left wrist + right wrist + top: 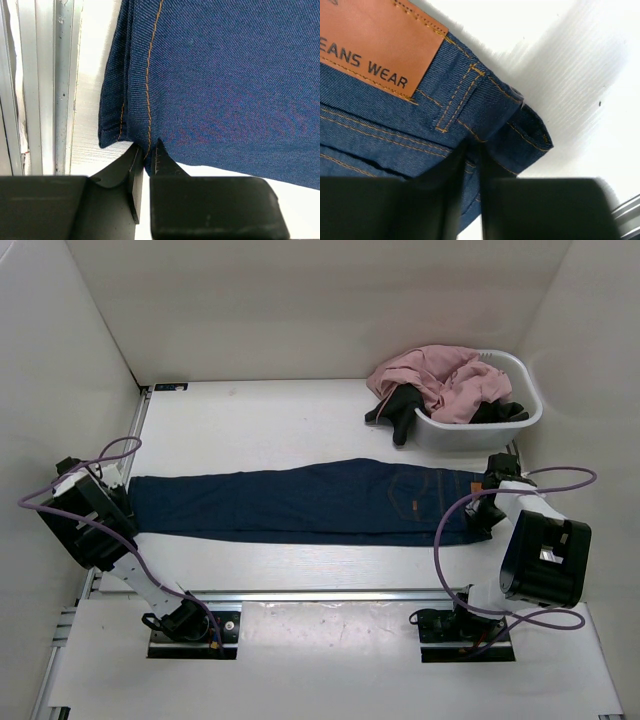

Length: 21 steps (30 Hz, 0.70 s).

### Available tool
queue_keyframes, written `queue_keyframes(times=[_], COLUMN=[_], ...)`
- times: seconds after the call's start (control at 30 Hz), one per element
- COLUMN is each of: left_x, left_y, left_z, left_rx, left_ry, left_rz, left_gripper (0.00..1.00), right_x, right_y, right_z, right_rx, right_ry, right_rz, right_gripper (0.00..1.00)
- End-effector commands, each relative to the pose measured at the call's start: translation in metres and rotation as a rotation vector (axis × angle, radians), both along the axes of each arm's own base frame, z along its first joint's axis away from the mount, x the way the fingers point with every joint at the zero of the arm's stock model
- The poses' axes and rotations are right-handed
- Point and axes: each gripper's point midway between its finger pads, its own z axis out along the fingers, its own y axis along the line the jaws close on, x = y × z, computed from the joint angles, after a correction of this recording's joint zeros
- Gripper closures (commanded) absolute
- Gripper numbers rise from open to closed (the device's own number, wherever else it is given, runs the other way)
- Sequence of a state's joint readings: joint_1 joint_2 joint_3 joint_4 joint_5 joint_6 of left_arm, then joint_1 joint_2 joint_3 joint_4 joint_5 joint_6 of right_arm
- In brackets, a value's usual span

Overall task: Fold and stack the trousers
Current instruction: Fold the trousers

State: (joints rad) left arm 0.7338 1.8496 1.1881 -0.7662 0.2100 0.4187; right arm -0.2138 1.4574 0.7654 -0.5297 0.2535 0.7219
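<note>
trousers (300, 502) of dark, fine-twilled denim with orange stitching lay flat, full length across the white table (260, 425), waistband to the right with a smooth tan leather patch (375, 45). the left gripper (146, 152) was pinched closed on a leg hem; the right gripper (472, 157) was clamped on the waistband corner beside a belt loop (457, 100). a white plastic basket (470, 435) stood beyond.
</note>
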Motion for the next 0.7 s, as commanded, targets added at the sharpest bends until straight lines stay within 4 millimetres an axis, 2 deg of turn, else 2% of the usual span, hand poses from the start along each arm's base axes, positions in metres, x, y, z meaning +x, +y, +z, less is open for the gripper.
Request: queue_keyframes(times=[0.0, 0.07, 0.13, 0.43, 0.47, 0.57, 0.67], left_x=[-0.010, -0.010, -0.007, -0.005, -0.008, -0.004, 0.001], left_y=[-0.003, -0.002, 0.001, 0.013, 0.013, 0.017, 0.022], left_z=[0.003, 0.005, 0.007, 0.027, 0.029, 0.036, 0.046], left_rx=[0.015, 0.014, 0.024, 0.078, 0.086, 0.097, 0.118], left_ry=[0.019, 0.021, 0.013, 0.018, 0.028, 0.016, -0.002], left_rz=[-0.021, -0.021, -0.029, -0.053, -0.061, -0.060, -0.068], left_gripper=[0.86, 0.86, 0.86, 0.86, 0.86, 0.86, 0.86], right_x=[0.004, -0.001, 0.008, 0.009, 0.009, 0.002, -0.016], right_y=[-0.014, -0.018, -0.023, -0.032, -0.032, -0.031, -0.027], right_z=[0.004, 0.003, 0.015, 0.072, 0.084, 0.105, 0.108], right_rx=[-0.066, -0.088, -0.105, -0.181, -0.191, -0.197, -0.189], right_ry=[-0.011, 0.019, -0.012, -0.116, -0.149, -0.179, -0.136], right_rz=[-0.055, -0.062, -0.067, -0.052, -0.046, -0.049, -0.045], right_gripper=[0.87, 0.93, 0.98, 1.00, 1.00, 1.00, 1.00])
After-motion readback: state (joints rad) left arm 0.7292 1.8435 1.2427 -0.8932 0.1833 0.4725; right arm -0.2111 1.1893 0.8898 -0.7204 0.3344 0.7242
